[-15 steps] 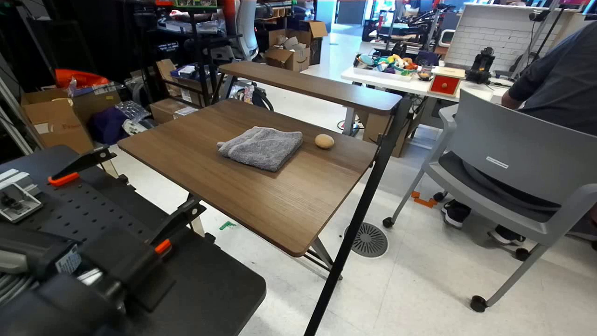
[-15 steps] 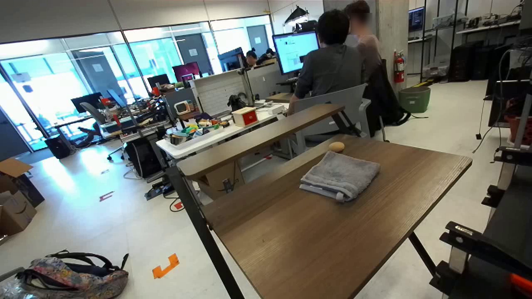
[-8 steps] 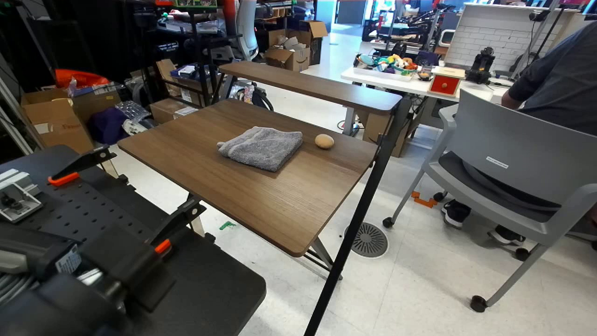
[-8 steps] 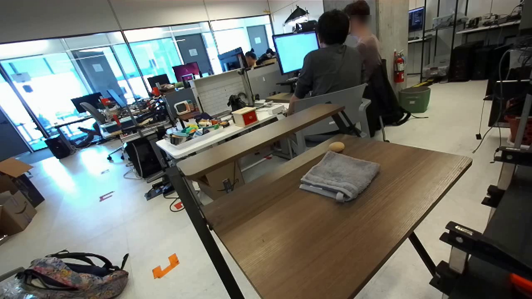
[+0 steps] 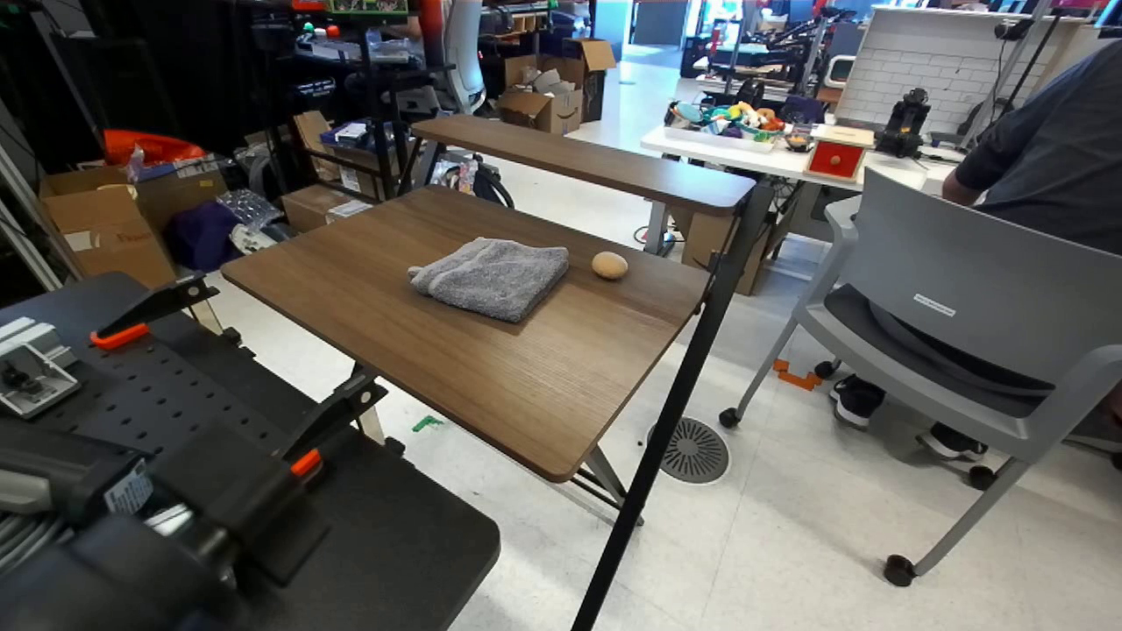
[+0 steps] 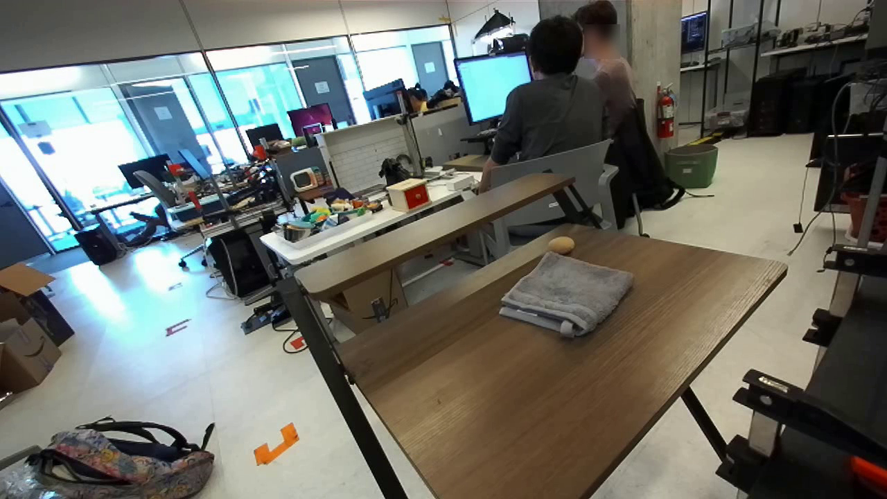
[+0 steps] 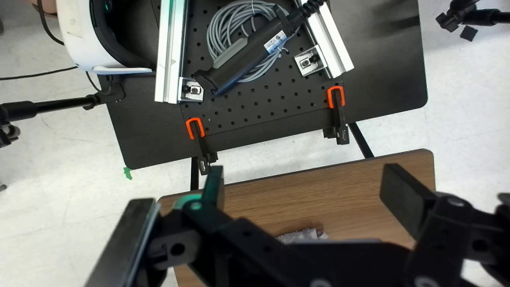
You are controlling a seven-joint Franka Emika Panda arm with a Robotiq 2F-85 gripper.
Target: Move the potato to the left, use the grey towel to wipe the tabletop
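your gripper (image 7: 308,190): spread wide, low in wrist view, prob hiding most of towel (image 7: 299,236) | potato (image 5: 610,265): mid-frame in an exterior view, right of towel on tabletop (image 5: 500,364)

A smile-shaped mark (image 6: 40,347) shows on a cardboard box (image 6: 25,360) near nine o'clock in an exterior view, while the label (image 5: 934,305) on the grey chair (image 5: 977,263), at three o'clock in an exterior view, is unreadable.

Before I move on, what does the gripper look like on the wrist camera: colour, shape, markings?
The gripper is mostly black, with blocky, flat-faced fingers on links showing round bolt heads and holes. One finger shows green at its edge and around a bolt, perhaps only light. No lettering shows.
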